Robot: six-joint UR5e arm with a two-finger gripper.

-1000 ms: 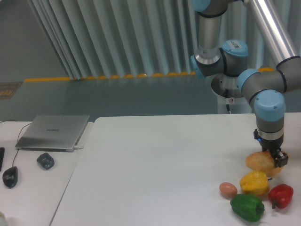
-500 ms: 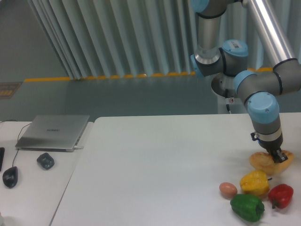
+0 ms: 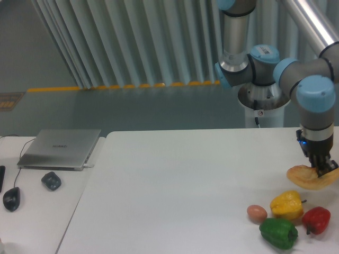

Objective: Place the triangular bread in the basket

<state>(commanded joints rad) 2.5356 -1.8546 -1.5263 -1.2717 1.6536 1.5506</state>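
Note:
The triangular bread [image 3: 310, 178] is a flat golden-tan piece at the far right, lifted a little above the white table [image 3: 185, 185]. My gripper [image 3: 324, 168] is shut on its upper right part and holds it tilted. The bread hangs just above and behind the yellow bell pepper [image 3: 286, 205]. No basket shows in this view.
A small brown egg [image 3: 257, 213], a green pepper [image 3: 278, 233] and a red pepper [image 3: 316, 219] lie near the table's front right corner. A closed laptop [image 3: 59, 148] and two computer mice [image 3: 51, 181] lie on the side table at the left.
My gripper has lifted the bread off the table and moved it up and to the right. The peppers and the egg have stayed in place.

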